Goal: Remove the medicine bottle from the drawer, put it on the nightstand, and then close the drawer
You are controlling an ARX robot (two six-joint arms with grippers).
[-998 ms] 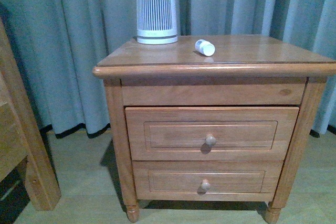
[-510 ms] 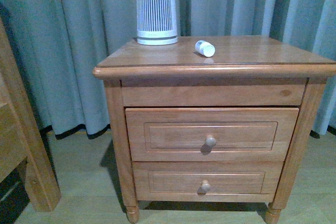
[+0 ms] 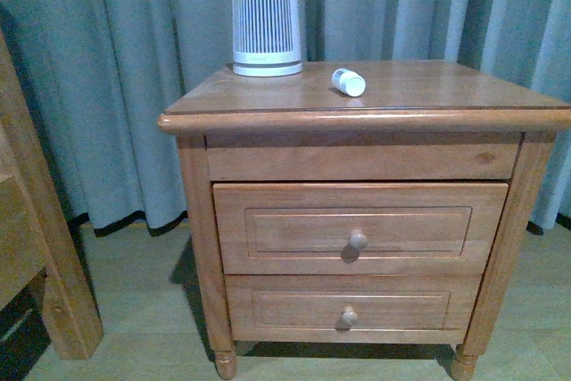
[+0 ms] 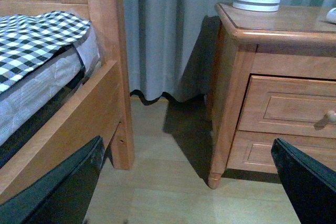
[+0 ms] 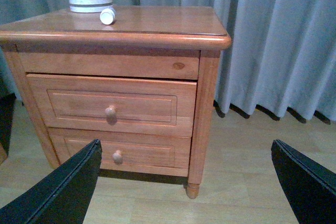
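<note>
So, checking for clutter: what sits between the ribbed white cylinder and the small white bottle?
Nothing: bare honey-brown nightstand top separates cylinder and bottle, front view.

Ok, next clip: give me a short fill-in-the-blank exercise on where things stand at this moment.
1. The medicine bottle lies on its ____ on the nightstand.
2. The drawer is ____.
3. Each knobbed front carries one round ____.
4. Beside the bottle stands a white ribbed cylinder device, ____ the curtain.

Missing words: side; closed; knob; in front of

Both the left claw and the right claw are open.
</note>
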